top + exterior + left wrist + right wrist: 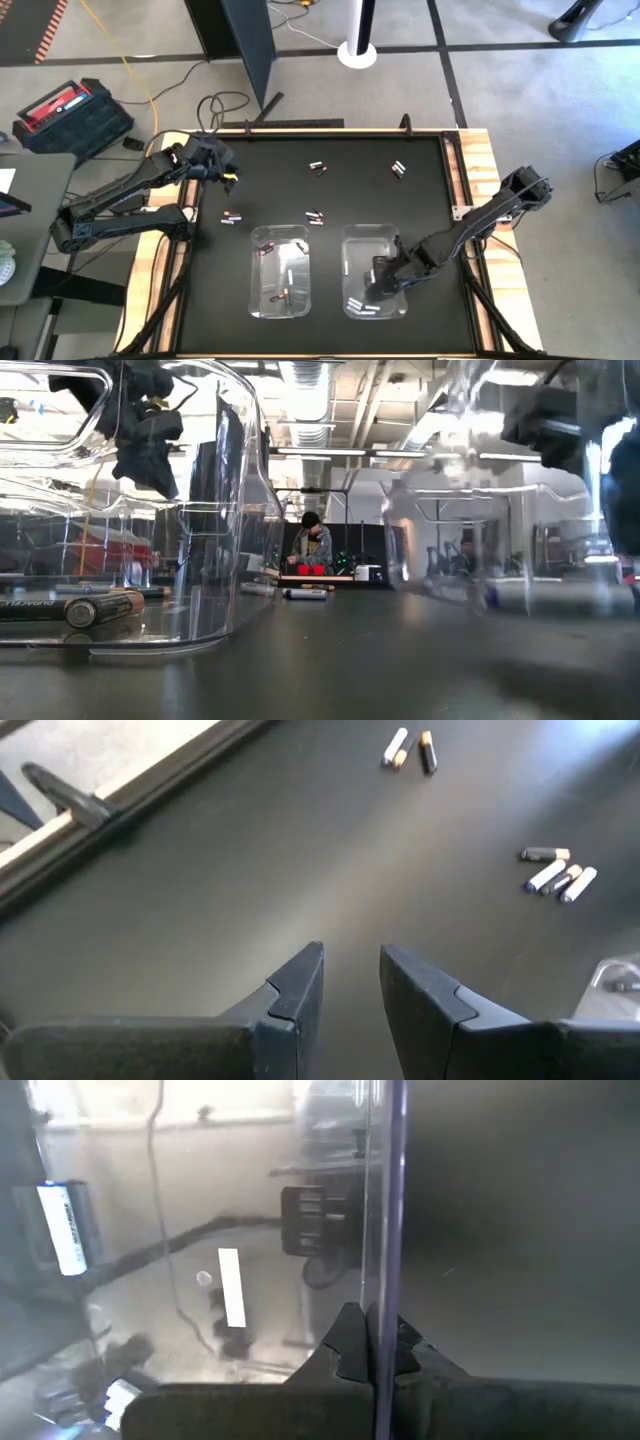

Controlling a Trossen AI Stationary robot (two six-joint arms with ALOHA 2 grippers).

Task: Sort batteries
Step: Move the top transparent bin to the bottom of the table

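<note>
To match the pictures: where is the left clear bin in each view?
High view: left clear bin, front centre-left.
Low view: it fills the left side.
Left wrist view: probably the clear corner past four loose batteries.
Right wrist view: not identifiable.
Shared landmark: the black table mat.

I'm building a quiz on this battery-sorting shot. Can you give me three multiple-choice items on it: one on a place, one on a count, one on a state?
1. Where is the right gripper?
A. At the right clear bin
B. Over the table's far edge
C. Off the table

2. How many clear bins stand on the table?
A. One
B. Two
C. Four

3. How are the left gripper fingers?
A. Clamped on a battery
B. Slightly apart, holding nothing
C. Out of view

Answers: 1 A, the high view shows it at that bin, fingers astride its wall. 2 B, the left clear bin and the right one. 3 B, the left wrist view shows a bare gap.
</note>
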